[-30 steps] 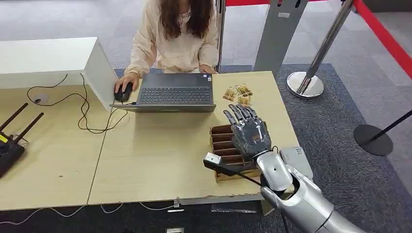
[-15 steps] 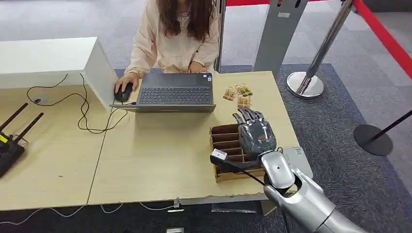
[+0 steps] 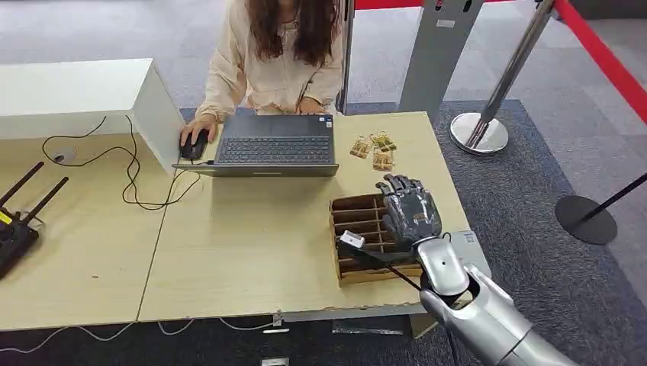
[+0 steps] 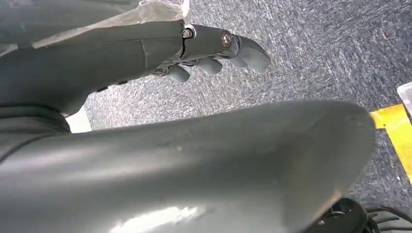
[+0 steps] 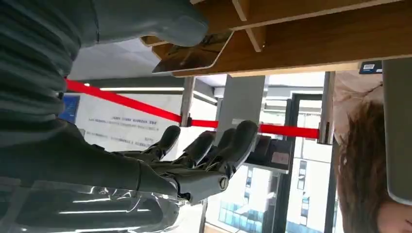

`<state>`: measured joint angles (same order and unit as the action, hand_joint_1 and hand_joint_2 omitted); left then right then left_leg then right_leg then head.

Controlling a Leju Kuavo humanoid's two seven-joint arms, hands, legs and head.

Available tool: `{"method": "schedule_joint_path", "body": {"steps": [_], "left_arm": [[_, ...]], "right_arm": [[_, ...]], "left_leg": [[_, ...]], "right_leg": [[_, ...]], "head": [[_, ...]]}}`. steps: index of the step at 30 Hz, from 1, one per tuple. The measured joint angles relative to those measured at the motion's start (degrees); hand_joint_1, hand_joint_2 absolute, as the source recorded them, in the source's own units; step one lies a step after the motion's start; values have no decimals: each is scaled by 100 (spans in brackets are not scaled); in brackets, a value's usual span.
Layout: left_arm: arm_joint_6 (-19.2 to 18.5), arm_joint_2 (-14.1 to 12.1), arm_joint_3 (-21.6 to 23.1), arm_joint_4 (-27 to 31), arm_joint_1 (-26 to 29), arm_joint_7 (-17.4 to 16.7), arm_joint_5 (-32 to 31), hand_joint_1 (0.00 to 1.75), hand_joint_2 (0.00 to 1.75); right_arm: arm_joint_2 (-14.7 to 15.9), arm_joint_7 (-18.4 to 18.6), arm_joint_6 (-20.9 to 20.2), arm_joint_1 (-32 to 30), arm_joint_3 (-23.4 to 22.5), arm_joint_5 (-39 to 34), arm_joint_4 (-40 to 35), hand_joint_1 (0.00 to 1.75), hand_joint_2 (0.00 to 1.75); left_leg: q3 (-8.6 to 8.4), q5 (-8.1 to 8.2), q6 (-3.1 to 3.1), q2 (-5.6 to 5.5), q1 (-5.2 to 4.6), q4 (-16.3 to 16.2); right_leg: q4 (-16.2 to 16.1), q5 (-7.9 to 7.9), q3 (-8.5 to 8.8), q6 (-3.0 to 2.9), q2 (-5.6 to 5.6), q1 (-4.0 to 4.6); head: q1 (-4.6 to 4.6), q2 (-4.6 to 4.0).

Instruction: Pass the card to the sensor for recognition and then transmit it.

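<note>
A wooden slotted card box (image 3: 352, 217) stands on the table (image 3: 244, 252) near its right edge. My right hand (image 3: 410, 213) hovers over the box's right side, palm down, fingers slightly bent and apart. In the right wrist view my thumb (image 5: 160, 19) lies against the edge of a glossy card (image 5: 192, 53) standing in the box, while the other fingers (image 5: 209, 145) stay well away from it. A light grey device (image 3: 467, 245) sits just right of the box, partly behind my arm. My left hand (image 4: 204, 48) hangs over the carpet, holding nothing.
A person (image 3: 278, 53) sits at the far side, one hand on a mouse (image 3: 192, 145) beside a laptop (image 3: 275, 145). Several small yellowish packets (image 3: 374, 149) lie between laptop and box. A router (image 3: 15, 221) and cables sit far left. Stanchions (image 3: 481, 130) stand on the right.
My right hand has dropped lower and shifted toward the box's right side, its fingers curling slightly more. The person's right hand stayed on the mouse.
</note>
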<state>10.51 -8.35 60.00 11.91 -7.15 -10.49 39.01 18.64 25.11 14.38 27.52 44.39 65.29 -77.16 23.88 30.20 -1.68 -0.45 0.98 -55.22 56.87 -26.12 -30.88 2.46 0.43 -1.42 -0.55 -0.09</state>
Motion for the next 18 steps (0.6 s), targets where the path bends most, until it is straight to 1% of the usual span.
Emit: {"method": "schedule_joint_path", "body": {"steps": [11,16,18], "left_arm": [[4,-13,-4,0,7,-2,2,0,0],[13,-17,-4,0,7,0,2,0,0],[20,-17,-4,0,7,-2,4,0,0]], "right_arm": [[0,-11,105,-131,-55,-77,149,63,175],[-2,-35,164,-164,-57,-101,229,68,175],[-2,-46,199,-169,-59,-98,256,73,175]], "left_leg": [[1,0,0,0,0,0],[0,0,0,0,0,0],[0,0,0,0,0,0]], "right_leg": [[0,0,0,0,0,0],[0,0,0,0,0,0],[0,0,0,0,0,0]], "head": [[0,0],[2,0],[2,0]]}}
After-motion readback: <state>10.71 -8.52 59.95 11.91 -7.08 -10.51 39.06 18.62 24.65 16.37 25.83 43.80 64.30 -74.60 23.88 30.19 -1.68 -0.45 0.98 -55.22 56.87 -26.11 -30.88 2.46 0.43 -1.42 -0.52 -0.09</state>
